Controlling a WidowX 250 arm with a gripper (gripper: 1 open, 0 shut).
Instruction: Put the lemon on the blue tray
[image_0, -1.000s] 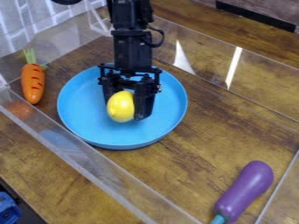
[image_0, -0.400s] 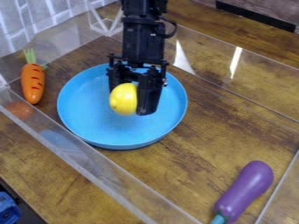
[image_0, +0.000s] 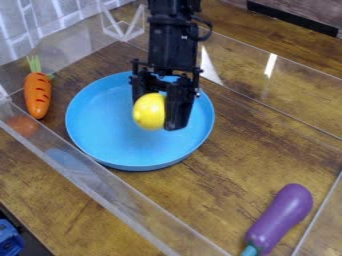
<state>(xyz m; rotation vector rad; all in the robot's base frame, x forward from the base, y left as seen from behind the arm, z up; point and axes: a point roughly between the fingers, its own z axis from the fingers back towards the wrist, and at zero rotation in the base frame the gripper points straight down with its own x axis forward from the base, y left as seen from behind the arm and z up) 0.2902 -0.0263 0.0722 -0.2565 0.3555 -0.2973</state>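
The lemon is a small bright-yellow oval held between the black fingers of my gripper. The gripper is shut on it and hangs from the black arm that comes down from the top of the view. It holds the lemon just above the right half of the blue tray, a large round light-blue dish with a raised rim. I cannot tell whether the lemon touches the tray floor.
An orange carrot with a green top lies left of the tray. A purple eggplant lies at the front right. Clear plastic walls border the wooden table on the left, front and right.
The gripper with the lemon in it has moved right and a little toward the back over the tray, and seems slightly higher. The carrot and eggplant have not moved.
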